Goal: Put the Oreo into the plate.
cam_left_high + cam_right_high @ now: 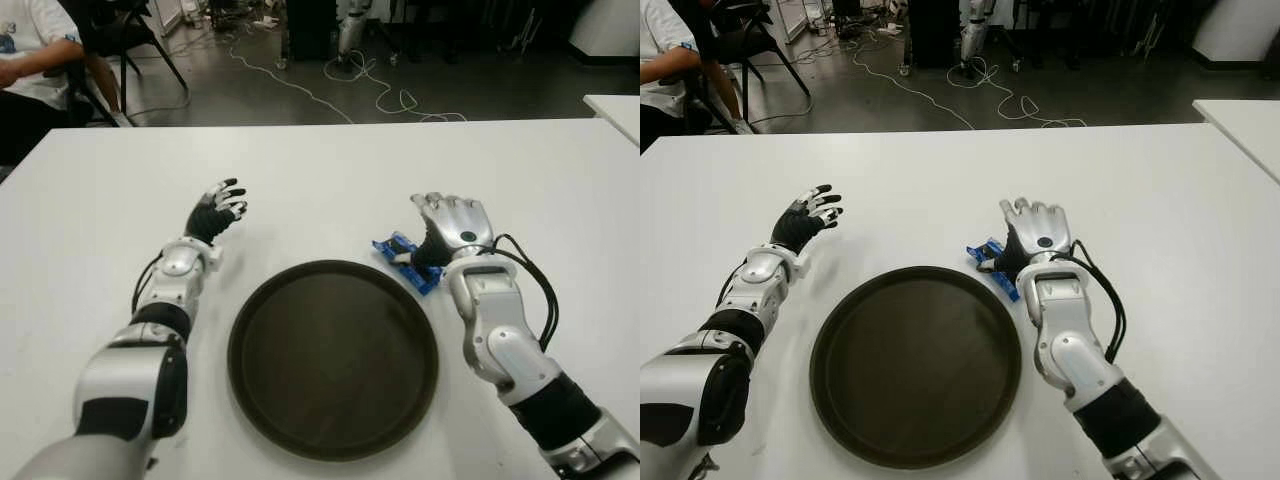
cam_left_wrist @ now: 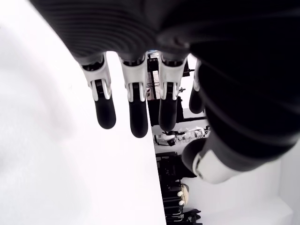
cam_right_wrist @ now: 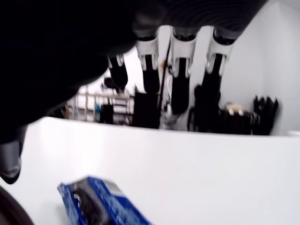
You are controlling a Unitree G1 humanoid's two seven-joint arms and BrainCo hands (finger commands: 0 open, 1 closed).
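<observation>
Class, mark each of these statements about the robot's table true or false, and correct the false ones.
1. The plate holds nothing. True.
2. The Oreo pack lies on the plate. False: it lies on the table just past the rim.
3. The right hand shows directly beside the Oreo pack. True.
4. The left hand grips the pack. False: its fingers are spread, holding nothing.

A white table (image 1: 330, 170) carries a dark round plate (image 1: 333, 358) and, just beside it, a blue Oreo pack (image 1: 405, 260).
</observation>
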